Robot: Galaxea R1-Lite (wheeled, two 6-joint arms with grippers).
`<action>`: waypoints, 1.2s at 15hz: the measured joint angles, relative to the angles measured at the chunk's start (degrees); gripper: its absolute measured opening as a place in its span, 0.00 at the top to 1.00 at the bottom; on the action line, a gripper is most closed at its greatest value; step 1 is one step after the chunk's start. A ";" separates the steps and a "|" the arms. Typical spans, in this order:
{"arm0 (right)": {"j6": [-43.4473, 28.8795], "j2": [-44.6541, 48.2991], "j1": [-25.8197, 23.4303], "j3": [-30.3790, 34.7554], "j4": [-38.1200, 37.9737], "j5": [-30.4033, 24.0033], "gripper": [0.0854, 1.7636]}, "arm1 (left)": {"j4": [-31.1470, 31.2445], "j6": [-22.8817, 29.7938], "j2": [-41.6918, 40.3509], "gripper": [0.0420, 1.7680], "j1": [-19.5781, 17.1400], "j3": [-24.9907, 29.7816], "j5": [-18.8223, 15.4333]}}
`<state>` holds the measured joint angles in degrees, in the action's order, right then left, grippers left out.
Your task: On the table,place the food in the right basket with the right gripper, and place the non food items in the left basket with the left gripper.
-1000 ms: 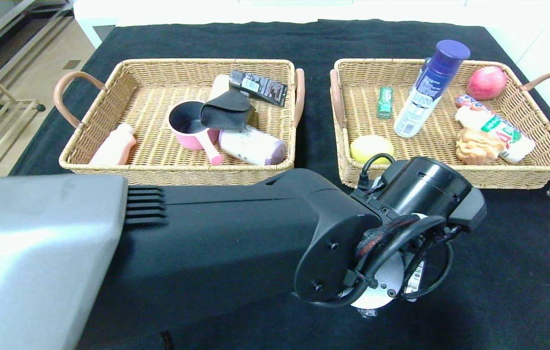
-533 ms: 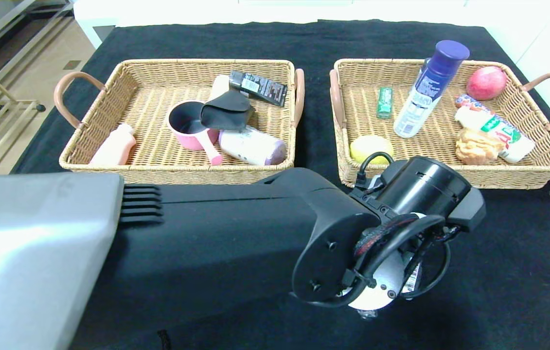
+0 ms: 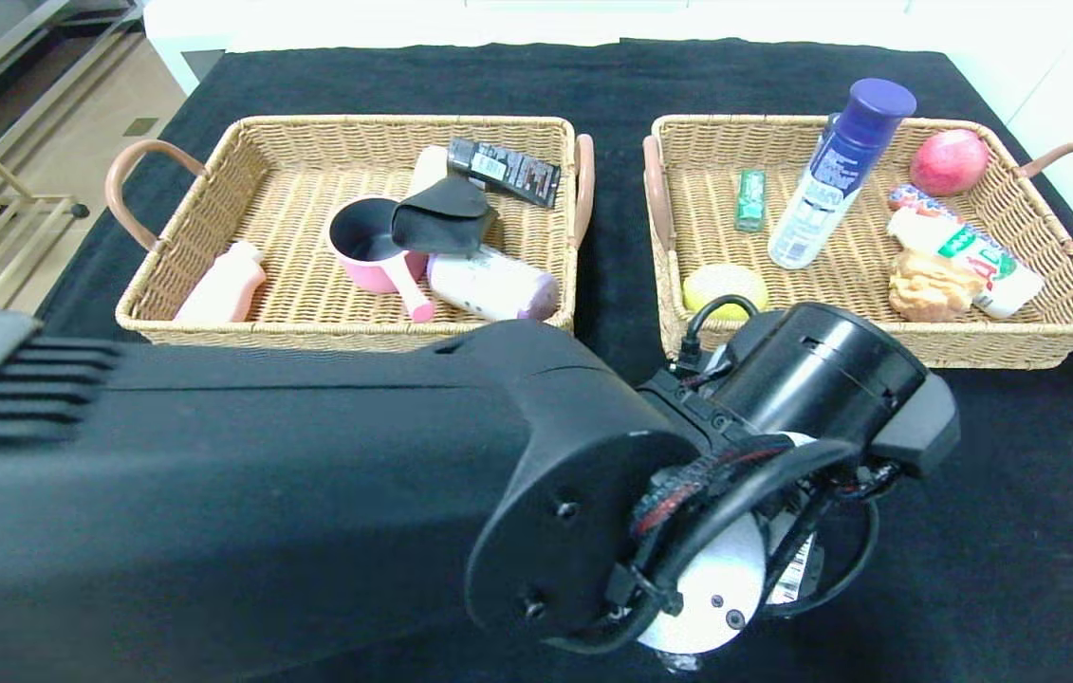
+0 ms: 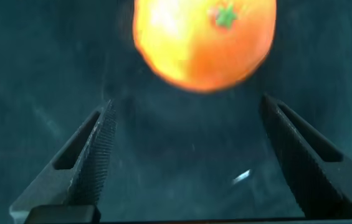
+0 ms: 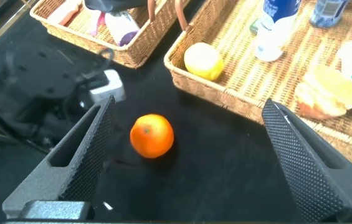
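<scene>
While the orange (image 5: 152, 135) lies loose on the black counter (image 3: 1020, 455) just in front of the right basket (image 3: 1020, 346), both pincers stand near it. The left pincer (image 4: 188, 155) hangs just short of the orange with its fingers (image 4: 95, 155) spread wide and nothing between them; the fruit sits just beyond the tips, untouched. The right pincer (image 5: 185, 155) is farther back from the orange, likewise wide open and empty, looking toward the fruit and the basket behind it. Inside the right basket lie the bottle (image 3: 835, 171), the bun (image 3: 930, 285) and other food; the left basket (image 3: 147, 318), to the left of the right one, holds the saucepan (image 3: 370, 247), pouch (image 3: 441, 223) and canister (image 3: 493, 285). The step in hand appears to be the orange, seemingly the last food item outside. Being food, it calls for the right pincer: the left arm would need to clear away, then the right descends, straddles the fruit and closes.
</scene>
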<state>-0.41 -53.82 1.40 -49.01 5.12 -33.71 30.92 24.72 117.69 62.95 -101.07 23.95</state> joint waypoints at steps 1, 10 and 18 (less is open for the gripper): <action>0.01 0.13 -0.04 -0.28 -1.18 0.06 0.03 | -0.18 -0.06 -1.51 0.07 -0.02 1.24 -0.17; 0.06 1.79 3.19 -0.52 -10.74 0.52 0.03 | -19.70 -7.25 -23.92 0.04 -1.29 35.12 -7.09; 0.23 -0.98 8.18 2.34 -11.09 5.73 0.03 | -41.80 -19.47 -42.33 0.04 -10.18 61.88 -13.59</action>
<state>-0.18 -54.80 9.58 -46.67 -5.97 -27.98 -10.89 5.25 75.36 52.77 -39.19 10.36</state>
